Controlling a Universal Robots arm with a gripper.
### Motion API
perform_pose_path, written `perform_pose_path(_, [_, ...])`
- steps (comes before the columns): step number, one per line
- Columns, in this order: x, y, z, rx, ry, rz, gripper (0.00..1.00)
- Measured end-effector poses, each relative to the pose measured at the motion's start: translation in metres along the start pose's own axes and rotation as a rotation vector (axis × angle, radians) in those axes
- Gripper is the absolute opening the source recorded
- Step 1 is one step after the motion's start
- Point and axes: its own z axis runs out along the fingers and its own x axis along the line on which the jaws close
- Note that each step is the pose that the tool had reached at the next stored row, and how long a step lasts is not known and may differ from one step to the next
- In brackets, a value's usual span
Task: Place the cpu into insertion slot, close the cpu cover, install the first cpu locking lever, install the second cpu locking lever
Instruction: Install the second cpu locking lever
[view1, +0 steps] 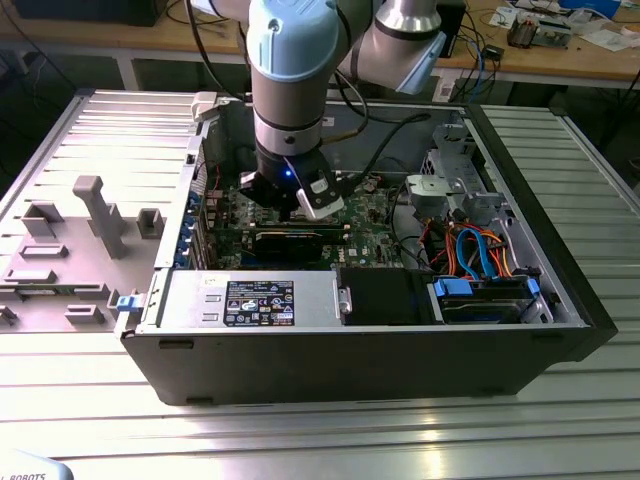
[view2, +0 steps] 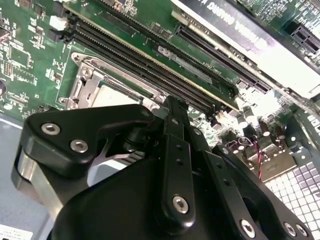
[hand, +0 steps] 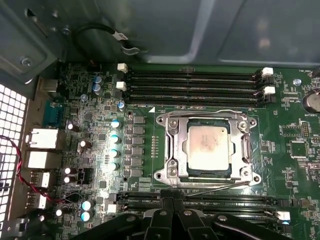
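In the first wrist view the cpu (hand: 209, 148) lies flat in the insertion slot (hand: 165, 176) on the green board. The silvery cpu cover (hand: 175, 145) is folded down around it, its window showing the chip's metal top. One wire locking lever (hand: 205, 112) runs along the far edge of the socket. The other lever (hand: 220, 188) lies along the near edge, just beyond my gripper (hand: 172, 202), whose black fingers are shut with nothing between them. In the second wrist view the gripper (view2: 175, 107) hovers beside the cover (view2: 82, 87) and the cpu (view2: 116, 96). The exterior view shows the gripper (view1: 288, 205) low inside the case.
Long black memory slots (hand: 192, 85) flank the socket on both sides. A black expansion card (view1: 290, 240) lies close by the gripper. The case walls (view1: 350, 345), a drive bay with coloured cables (view1: 480, 260) and a grey fixture plate (view1: 90, 215) at the exterior view's left surround the work area.
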Motion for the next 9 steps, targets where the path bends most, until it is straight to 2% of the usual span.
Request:
perform_pose_path(4, [0.0002,-0.0014,0.003,-0.0006,0.0106,0.002,0.11])
perform_pose_path(9, [0.0001,-0.0028,0.0092,-0.0032,0.0151,0.003,0.11])
